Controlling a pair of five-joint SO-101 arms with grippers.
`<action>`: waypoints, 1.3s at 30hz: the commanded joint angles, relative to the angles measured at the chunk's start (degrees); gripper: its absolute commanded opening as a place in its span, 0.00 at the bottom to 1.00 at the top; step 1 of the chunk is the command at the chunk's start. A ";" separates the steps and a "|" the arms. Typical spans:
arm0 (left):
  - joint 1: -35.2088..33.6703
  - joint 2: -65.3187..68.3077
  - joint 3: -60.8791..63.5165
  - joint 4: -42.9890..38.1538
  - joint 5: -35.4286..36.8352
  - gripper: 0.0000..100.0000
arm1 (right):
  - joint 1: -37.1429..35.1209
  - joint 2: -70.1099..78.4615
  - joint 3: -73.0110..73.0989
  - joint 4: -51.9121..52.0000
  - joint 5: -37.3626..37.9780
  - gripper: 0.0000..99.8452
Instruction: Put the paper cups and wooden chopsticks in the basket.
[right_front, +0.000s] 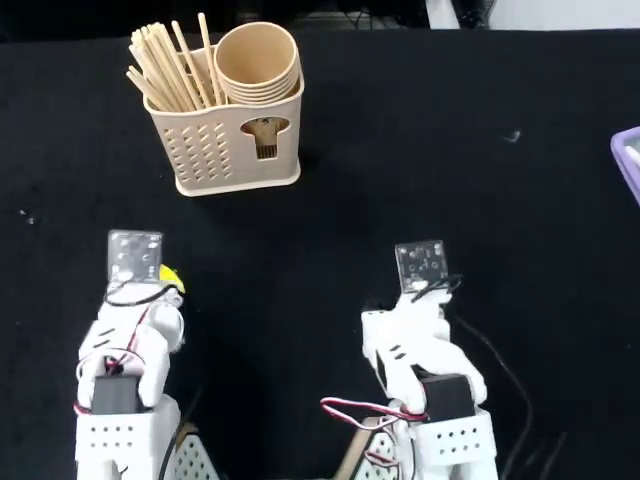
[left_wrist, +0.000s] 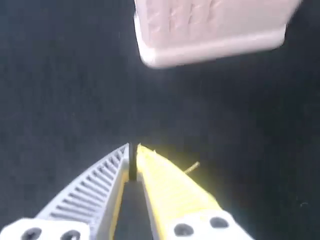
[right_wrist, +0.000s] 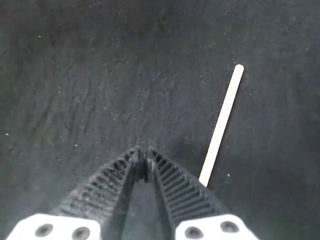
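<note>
High view: basket (right_front: 235, 150) stood upright on the counter (right_front: 430, 150), far left. Cups (right_front: 258, 62) were nested in its right compartment and chopsticks (right_front: 170, 72) bunched in its left. Left arm (right_front: 125, 340) and right arm (right_front: 420, 350) sat at the near edge, well apart from the basket.
Left wrist view: left hand (left_wrist: 134, 155) was pressed together and empty, with the basket ahead, apart.
Right wrist view: right hand (right_wrist: 143, 157) was pressed together and empty. One loose stick (right_wrist: 221, 125) lay flat just beside it.

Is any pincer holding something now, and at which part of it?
Nothing. The left pincer and right pincer are shut and empty; a pale wooden chopstick lies loose nearby.
</note>
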 joint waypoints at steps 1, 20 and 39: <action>0.84 0.26 1.71 9.05 3.25 0.03 | 0.88 -5.32 0.04 2.64 0.00 0.01; 0.92 -0.88 1.54 19.34 3.52 0.03 | 0.79 -5.32 0.04 7.65 0.09 0.01; 0.92 -0.88 1.54 19.34 3.52 0.03 | 0.79 -5.32 0.04 7.65 0.09 0.01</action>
